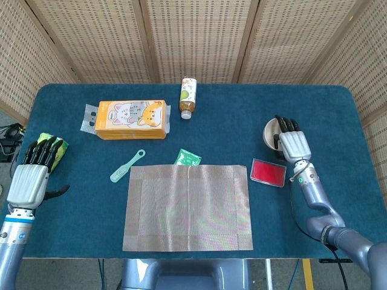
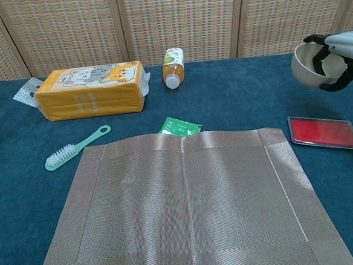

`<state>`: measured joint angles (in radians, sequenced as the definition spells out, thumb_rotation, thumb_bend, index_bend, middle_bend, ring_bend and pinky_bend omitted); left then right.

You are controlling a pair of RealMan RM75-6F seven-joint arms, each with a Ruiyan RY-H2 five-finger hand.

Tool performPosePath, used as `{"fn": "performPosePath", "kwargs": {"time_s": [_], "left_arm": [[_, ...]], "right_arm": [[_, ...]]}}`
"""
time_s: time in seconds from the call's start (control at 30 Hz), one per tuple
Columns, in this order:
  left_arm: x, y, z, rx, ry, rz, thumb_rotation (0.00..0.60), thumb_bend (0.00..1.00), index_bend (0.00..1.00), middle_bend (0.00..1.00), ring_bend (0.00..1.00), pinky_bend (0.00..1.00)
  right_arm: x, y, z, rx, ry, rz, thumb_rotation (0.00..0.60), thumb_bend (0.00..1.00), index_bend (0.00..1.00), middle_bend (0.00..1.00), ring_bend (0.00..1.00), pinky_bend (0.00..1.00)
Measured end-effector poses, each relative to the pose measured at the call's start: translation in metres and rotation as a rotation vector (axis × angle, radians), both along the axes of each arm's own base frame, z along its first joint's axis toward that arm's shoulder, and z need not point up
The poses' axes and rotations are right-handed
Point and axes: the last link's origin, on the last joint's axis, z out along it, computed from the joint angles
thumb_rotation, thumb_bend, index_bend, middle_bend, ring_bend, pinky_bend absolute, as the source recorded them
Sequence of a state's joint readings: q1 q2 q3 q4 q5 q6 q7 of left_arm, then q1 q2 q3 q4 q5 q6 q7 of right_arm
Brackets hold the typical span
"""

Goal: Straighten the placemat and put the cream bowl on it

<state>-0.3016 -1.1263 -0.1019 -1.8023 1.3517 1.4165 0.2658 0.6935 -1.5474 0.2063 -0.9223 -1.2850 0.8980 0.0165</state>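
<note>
The right hand (image 2: 336, 57) is gripping the cream bowl (image 2: 308, 65), tilted above the table at the frame's right edge, and the bowl is risking to slip because fingers are hooking only its rim. The left hand (image 1: 31, 175) is waiting at lower left, fingers straight, holding nothing. One placemat (image 1: 188, 207) is lying flat at bottom centre, with one red tray (image 1: 268, 172), one brush (image 1: 127, 165) and one bottle (image 1: 188, 97)

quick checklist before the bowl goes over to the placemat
1. Bowl held by right hand: ok, lifted off the table and tilted, fingers gripping its wall.
2. Grip firmness: cannot tell.
3. Placemat flat and square to the table edge: ok, it looks straight with one centre crease.
4. Placemat surface free: ok, the green packet only touches its far edge.
5. Path to the mat: not ok if the bowl travels low, since the red tray lies between; carry it above.
6. Left hand out of the way: ok, at the left table edge.
</note>
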Motion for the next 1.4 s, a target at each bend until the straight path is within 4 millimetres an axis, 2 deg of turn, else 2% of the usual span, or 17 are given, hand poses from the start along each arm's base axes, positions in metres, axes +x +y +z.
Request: {"fn": "performPosePath", "kwargs": {"time_s": [0.13,0.37,0.47,0.53,0.67,0.87,1.0,1.23,1.4], "left_arm": [[0.001,-0.001,0.000,-0.006,-0.004,-0.004,0.600,0.00,0.00,0.00,0.00,0.00],[0.001,-0.001,0.002,-0.006,-0.013,-0.007,0.600,0.00,0.00,0.00,0.00,0.00],[0.000,0.000,0.002,-0.011,-0.015,-0.002,0.600,0.00,0.00,0.00,0.00,0.00],[-0.002,0.002,0.004,-0.008,-0.022,0.009,0.600,0.00,0.00,0.00,0.00,0.00],[-0.004,0.004,0.008,-0.008,-0.031,0.015,0.600,0.00,0.00,0.00,0.00,0.00],[-0.003,0.003,0.007,-0.017,-0.033,0.011,0.600,0.00,0.00,0.00,0.00,0.00],[-0.004,0.003,0.008,-0.019,-0.038,0.013,0.600,0.00,0.00,0.00,0.00,0.00],[-0.004,0.003,0.009,-0.022,-0.045,0.013,0.600,0.00,0.00,0.00,0.00,0.00],[-0.004,0.003,0.009,-0.027,-0.044,0.012,0.600,0.00,0.00,0.00,0.00,0.00]], "right_arm": [[0.033,0.019,0.003,0.081,-0.020,0.136,0.600,0.55,0.72,0.00,0.00,0.00],[0.117,0.066,0.000,0.320,0.038,0.478,0.600,0.55,0.72,0.00,0.00,0.00],[0.150,0.077,-0.011,0.400,0.101,0.590,0.600,0.55,0.72,0.00,0.00,0.00],[0.160,0.082,-0.022,0.435,0.129,0.616,0.600,0.55,0.72,0.00,0.00,0.00],[0.182,0.092,-0.057,0.505,0.189,0.672,0.600,0.55,0.72,0.00,0.00,0.00],[0.204,0.102,-0.100,0.570,0.250,0.711,0.600,0.55,0.72,0.00,0.00,0.00],[0.213,0.104,-0.117,0.581,0.279,0.726,0.600,0.55,0.72,0.00,0.00,0.00],[0.217,0.105,-0.128,0.581,0.302,0.727,0.600,0.55,0.72,0.00,0.00,0.00],[0.207,0.105,-0.127,0.580,0.316,0.706,0.600,0.55,0.72,0.00,0.00,0.00]]}}
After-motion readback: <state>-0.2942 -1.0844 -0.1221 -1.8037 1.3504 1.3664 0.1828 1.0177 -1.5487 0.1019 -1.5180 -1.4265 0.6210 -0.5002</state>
